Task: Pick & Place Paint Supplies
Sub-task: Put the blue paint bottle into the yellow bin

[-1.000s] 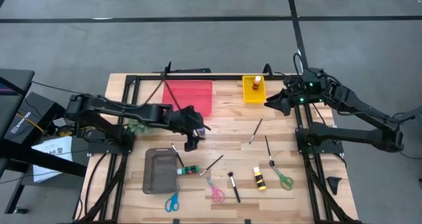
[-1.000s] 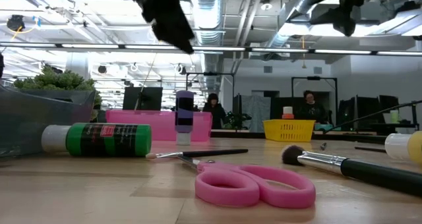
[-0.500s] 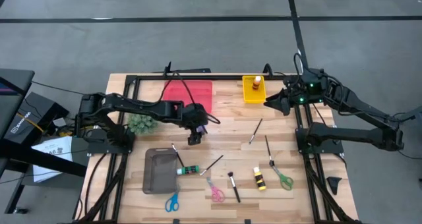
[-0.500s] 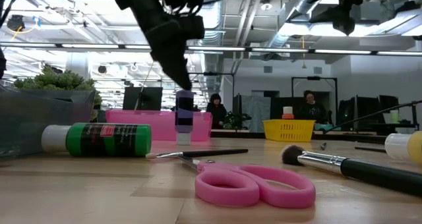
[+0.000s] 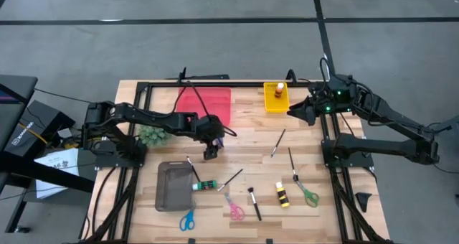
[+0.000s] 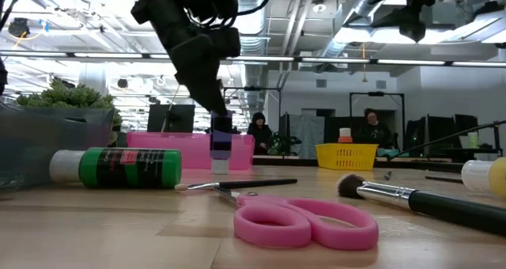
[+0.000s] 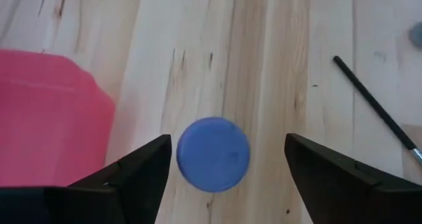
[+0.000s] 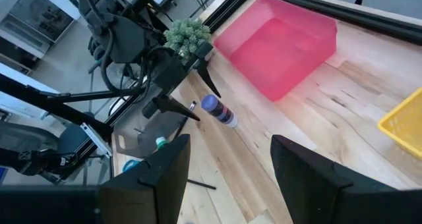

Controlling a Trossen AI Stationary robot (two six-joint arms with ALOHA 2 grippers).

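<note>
A purple paint bottle (image 6: pixel 221 142) stands upright on its base on the wood table, just in front of the pink tray (image 5: pixel 208 104). My left gripper (image 7: pixel 228 140) hangs open right above it, slanting down, one finger on each side of the bottle's round cap (image 7: pixel 213 153) with a gap to each. My right gripper (image 5: pixel 294 111) waits open and high at the far right, beside the yellow basket (image 5: pixel 275 98). A green bottle (image 5: pixel 206 185) and a yellow-and-black bottle (image 5: pixel 282 194) lie near the front, with thin brushes (image 5: pixel 278 143) scattered between.
A grey bin (image 5: pixel 172 186) sits front left next to the green bottle. Blue (image 5: pixel 187 220), pink (image 5: pixel 234 209) and green scissors (image 5: pixel 309 196) lie along the front. A fuzzy green tuft (image 5: pixel 152 135) stands at the left. The yellow basket holds a small orange bottle.
My left gripper has come down, staying open, from well above the table to just over the purple bottle's cap. The bottle has not moved.
</note>
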